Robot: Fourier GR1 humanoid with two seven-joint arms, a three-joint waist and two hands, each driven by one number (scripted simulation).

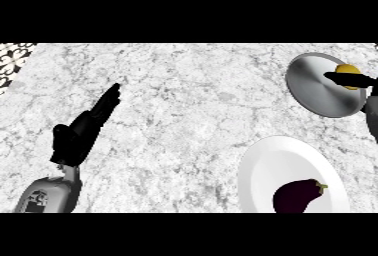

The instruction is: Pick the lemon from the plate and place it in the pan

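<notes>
The yellow lemon (347, 70) is over the far right part of the grey pan (317, 87), at the upper right of the head view. My right hand (356, 80) comes in from the right edge with its fingers curled round the lemon, hiding part of it. The white plate (277, 172) lies at the lower right and holds a dark purple eggplant (297, 196). My left hand (85, 130) rests open at the left, fingers straight and pointing up, far from the pan and plate.
The marble counter (184, 110) stretches between the left hand and the pan. A patterned strip (13, 57) marks the counter's edge at the upper left.
</notes>
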